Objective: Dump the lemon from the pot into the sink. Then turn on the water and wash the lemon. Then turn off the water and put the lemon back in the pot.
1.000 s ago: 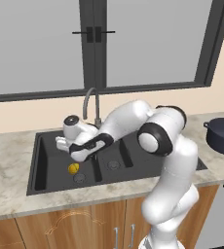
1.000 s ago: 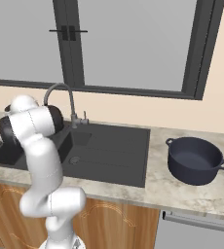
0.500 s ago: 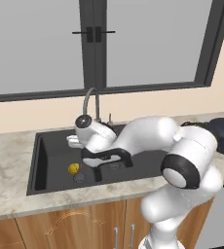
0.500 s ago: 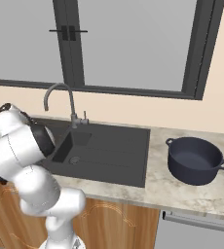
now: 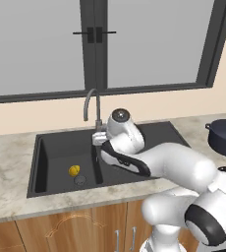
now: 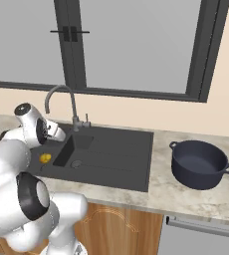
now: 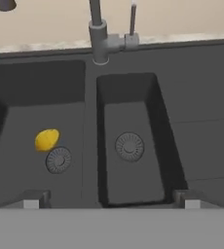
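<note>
Yellow lemon (image 7: 46,139) beside the large-basin drain (image 7: 58,160); claw (image 7: 109,199) spread wide (fingertips cropped), holding nothing.

There is one lemon (image 7: 46,139). There is one pot (image 6: 200,164). There is one sink (image 7: 89,121) with two bowls and two round drains (image 7: 129,146), one in each bowl. There is one faucet (image 7: 100,34) with one small lever (image 7: 132,22). There is one window (image 6: 136,45).
</note>
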